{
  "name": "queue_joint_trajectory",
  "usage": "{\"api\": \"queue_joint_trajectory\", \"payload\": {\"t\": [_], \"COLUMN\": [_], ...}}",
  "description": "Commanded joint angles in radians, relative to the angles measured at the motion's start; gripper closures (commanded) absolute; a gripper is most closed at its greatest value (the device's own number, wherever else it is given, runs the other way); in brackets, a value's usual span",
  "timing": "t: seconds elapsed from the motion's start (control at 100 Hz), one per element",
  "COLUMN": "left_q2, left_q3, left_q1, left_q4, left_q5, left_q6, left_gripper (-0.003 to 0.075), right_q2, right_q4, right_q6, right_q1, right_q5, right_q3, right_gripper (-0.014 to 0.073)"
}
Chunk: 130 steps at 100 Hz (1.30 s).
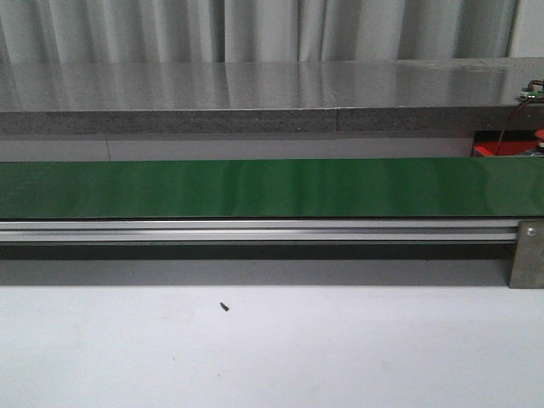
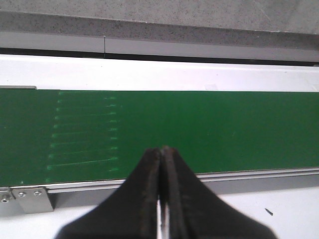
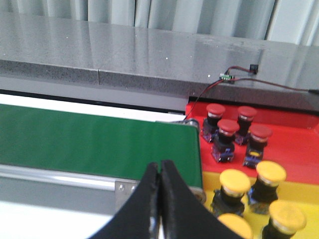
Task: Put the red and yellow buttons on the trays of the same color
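In the right wrist view, several red buttons (image 3: 228, 128) stand on the red tray (image 3: 294, 144), and several yellow buttons (image 3: 235, 180) stand on the yellow tray (image 3: 298, 195) beside it. Both trays lie just past the end of the green conveyor belt (image 3: 89, 144). My right gripper (image 3: 160, 164) is shut and empty, hovering over the belt's near rail, left of the yellow buttons. My left gripper (image 2: 163, 150) is shut and empty over the near edge of the bare belt (image 2: 199, 129). The front view shows only a sliver of the red tray (image 1: 501, 150) and neither gripper.
The green belt (image 1: 255, 187) runs across the front view on an aluminium rail (image 1: 255, 229) with a bracket (image 1: 527, 253) at its right end. A grey stone ledge (image 1: 255, 98) lies behind it. A small dark speck (image 1: 224, 307) sits on the white table. Wires and a small board (image 3: 227, 76) rest on the ledge.
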Motion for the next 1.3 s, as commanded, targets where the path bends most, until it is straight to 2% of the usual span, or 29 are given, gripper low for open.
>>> {"api": "queue_joint_trajectory", "payload": {"t": [0.0,0.25,1.29], "left_q2": [-0.004,-0.004,-0.004], "left_q3": [-0.027,-0.027,-0.027], "left_q1": [-0.007,-0.007,-0.007], "left_q4": [-0.031,-0.031,-0.031], "left_q5": [-0.041,-0.041,-0.041], "left_q6": [-0.004,-0.004,-0.004], "left_gripper": [0.0740,0.0740,0.0740], "right_q2": [-0.049,-0.089,-0.089], "right_q4": [-0.010,-0.010,-0.009], "right_q6": [0.017,0.023,0.023], "right_q1": [-0.003,-0.005,-0.005], "right_q5": [-0.090,-0.139,-0.153], "right_q3": [0.024,0.121,0.119], "right_gripper": [0.0661,0.0661,0.0661]}}
